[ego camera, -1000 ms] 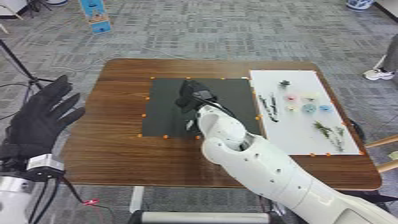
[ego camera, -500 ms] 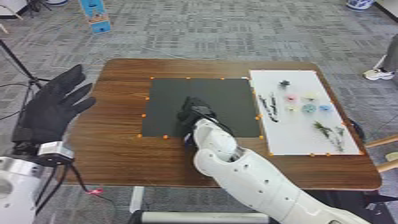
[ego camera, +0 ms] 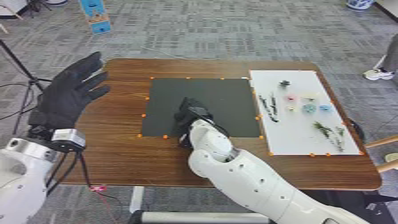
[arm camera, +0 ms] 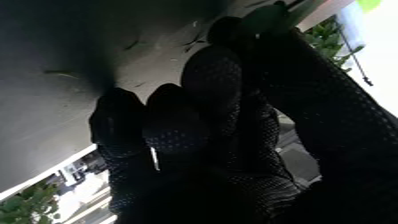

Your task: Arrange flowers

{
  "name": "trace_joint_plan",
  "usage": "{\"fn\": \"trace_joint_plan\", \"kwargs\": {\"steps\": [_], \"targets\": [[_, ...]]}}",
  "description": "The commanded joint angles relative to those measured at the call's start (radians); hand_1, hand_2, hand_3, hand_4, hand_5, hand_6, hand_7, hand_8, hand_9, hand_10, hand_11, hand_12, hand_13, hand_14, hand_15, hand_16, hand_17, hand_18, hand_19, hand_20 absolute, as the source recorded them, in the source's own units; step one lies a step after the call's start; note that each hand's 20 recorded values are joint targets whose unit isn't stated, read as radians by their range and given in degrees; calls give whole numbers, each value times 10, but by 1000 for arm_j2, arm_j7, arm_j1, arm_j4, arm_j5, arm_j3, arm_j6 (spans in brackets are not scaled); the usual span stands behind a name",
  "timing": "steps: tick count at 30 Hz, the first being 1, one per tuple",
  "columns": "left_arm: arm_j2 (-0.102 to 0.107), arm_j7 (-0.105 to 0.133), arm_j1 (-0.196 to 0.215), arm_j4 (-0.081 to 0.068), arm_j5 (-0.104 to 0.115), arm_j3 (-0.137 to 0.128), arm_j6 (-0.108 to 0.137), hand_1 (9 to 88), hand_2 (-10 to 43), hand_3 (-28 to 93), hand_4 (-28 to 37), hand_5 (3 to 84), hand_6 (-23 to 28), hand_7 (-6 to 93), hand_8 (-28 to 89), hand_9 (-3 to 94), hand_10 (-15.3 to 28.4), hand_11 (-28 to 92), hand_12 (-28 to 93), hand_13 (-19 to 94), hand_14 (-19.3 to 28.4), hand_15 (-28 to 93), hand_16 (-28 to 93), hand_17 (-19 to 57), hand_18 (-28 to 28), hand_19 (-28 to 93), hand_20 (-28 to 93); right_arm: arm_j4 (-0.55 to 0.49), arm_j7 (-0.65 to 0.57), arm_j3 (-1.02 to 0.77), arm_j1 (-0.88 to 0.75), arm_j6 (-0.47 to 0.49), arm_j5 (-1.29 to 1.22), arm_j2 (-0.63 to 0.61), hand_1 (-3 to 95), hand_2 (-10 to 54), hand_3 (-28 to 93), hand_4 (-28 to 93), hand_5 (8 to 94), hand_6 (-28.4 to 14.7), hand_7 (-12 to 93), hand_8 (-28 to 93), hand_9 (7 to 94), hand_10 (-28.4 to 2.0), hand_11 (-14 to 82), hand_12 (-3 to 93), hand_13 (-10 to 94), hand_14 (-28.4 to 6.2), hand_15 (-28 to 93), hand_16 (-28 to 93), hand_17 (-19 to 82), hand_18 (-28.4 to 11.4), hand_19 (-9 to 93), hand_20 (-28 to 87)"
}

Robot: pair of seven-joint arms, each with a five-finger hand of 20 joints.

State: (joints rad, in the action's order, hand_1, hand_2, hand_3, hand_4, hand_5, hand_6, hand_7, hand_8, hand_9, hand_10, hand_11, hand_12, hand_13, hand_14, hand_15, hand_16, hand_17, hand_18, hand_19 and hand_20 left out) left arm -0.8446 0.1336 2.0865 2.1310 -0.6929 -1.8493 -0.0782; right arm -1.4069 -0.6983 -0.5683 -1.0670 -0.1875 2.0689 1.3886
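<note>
My right hand (ego camera: 189,113) is over the dark mat (ego camera: 225,97), on its nearer half. In the right wrist view, the thumb and a finger of my right hand (arm camera: 200,120) meet around a green leaf (arm camera: 265,19); its stem is hidden by the glove. On the white board (ego camera: 289,137) lie dark branches (ego camera: 269,108), a dark green piece (ego camera: 284,83), a pink flower (ego camera: 290,98), a pale yellow one (ego camera: 311,95), blue ones (ego camera: 309,107) and green sprigs (ego camera: 323,128). My left hand (ego camera: 67,97) is raised left of the table, its fingers straight.
Orange markers (ego camera: 165,136) line the mat's border. The brown table (ego camera: 111,145) extends left of the mat and in front of it. Small leaf bits (arm camera: 60,73) lie on the dark surface, and leafy greenery (arm camera: 330,44) appears beyond the thumb in the right wrist view.
My right hand has lowered toward the mat. My left hand has risen and moved right, toward the table's left edge.
</note>
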Motion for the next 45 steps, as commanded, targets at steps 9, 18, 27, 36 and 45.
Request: {"fn": "trace_joint_plan", "kwargs": {"steps": [9, 18, 27, 36, 45], "targets": [[29, -33, -60, -26, 8, 35, -33, 269, -95, 623, -283, 233, 29, 131, -74, 167, 95, 56, 220, 124, 139, 48, 88, -113, 189, 320, 101, -78, 10, -33, -49, 21, -101, 35, 438, -81, 647, -228, 677, 3, 427, 137, 747, -95, 521, 406, 673, -99, 778, 479, 407, -196, 932, 600], [26, -31, -54, -24, 10, 32, -33, 264, -95, 635, -283, 233, 33, 124, -68, 167, 103, 39, 235, 114, 148, 23, 105, -119, 191, 313, 113, -111, 33, -28, -48, 55, -125, 19, 409, -14, 504, -155, 690, -9, 355, -122, 735, -105, 500, 382, 658, -107, 770, 463, 395, -198, 932, 577], [-12, 3, 50, 21, -1, -40, 9, 265, -95, 637, -283, 234, 33, 123, -67, 168, 103, 34, 242, 119, 146, 23, 111, -120, 192, 312, 115, -118, 92, 0, -17, 149, 12, -44, 327, -40, 631, -188, 687, -12, 357, -118, 725, -110, 498, 388, 648, -110, 771, 458, 379, -201, 932, 564], [-44, 14, 111, 42, -2, -84, 21, 261, -95, 639, -283, 234, 33, 127, -67, 169, 105, 53, 234, 122, 146, 61, 90, -124, 195, 340, 109, -283, 136, 13, -2, 28, 275, -173, 342, -48, 756, -154, 546, -20, 399, 83, 637, -136, 558, 471, 614, -118, 784, 460, 358, -207, 932, 559], [-56, 23, 144, 55, -2, -100, 18, 263, -95, 625, -283, 235, 29, 131, -67, 171, 99, 74, 223, 129, 138, 94, 64, -120, 193, 355, 94, -356, 391, -45, -14, 264, 68, -234, 370, -28, 843, -84, 510, -1, 221, -113, 676, -120, 471, 698, 642, -130, 825, 488, 367, -221, 932, 633]]}}
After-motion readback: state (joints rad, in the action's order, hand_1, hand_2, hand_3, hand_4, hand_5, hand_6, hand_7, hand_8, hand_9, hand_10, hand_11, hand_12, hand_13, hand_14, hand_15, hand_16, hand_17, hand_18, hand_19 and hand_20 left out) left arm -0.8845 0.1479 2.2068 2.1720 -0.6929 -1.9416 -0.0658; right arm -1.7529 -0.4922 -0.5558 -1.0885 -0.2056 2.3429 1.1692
